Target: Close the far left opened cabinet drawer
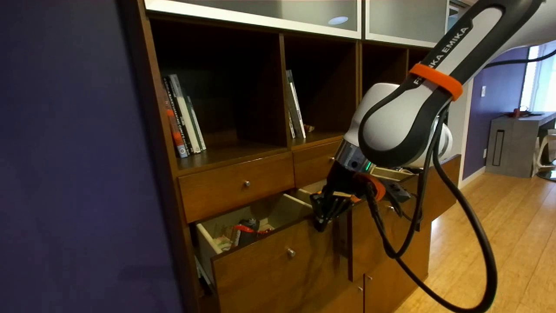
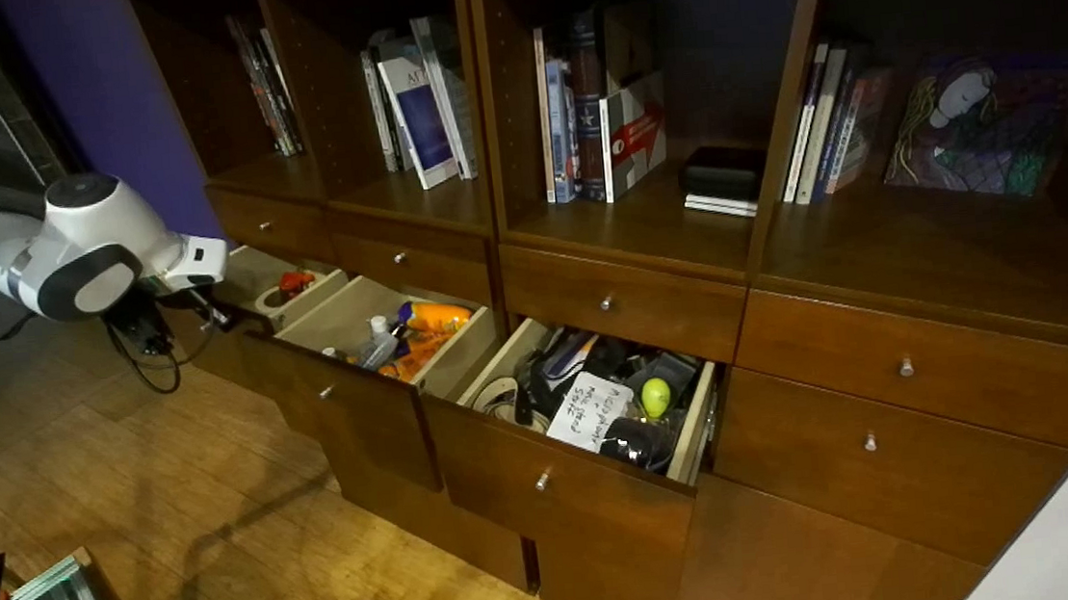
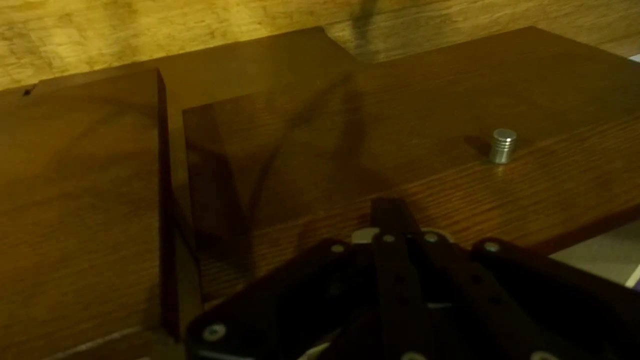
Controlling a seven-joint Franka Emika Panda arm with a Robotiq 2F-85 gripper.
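The cabinet drawer (image 1: 265,269) at the cabinet's far left end stands open. It has a flat brown front, a small metal knob and pale inner walls, with red and dark clutter inside. Its pale side wall (image 2: 310,300) shows in an exterior view, where the arm hides part of its front. My gripper (image 1: 320,224) is at the top edge of this front, right of the knob, and shows small in an exterior view (image 2: 223,319). In the wrist view the shut, empty fingertips (image 3: 395,217) lie over the drawer front (image 3: 425,125). I cannot tell if they touch it.
The narrower open drawer (image 2: 349,393) with orange items stands right beside it. Another open drawer (image 2: 551,492) with mixed clutter is further along. A closed drawer front (image 1: 234,187) sits just above. A purple wall (image 1: 87,152) borders the cabinet. Black cables (image 1: 482,243) hang from the arm.
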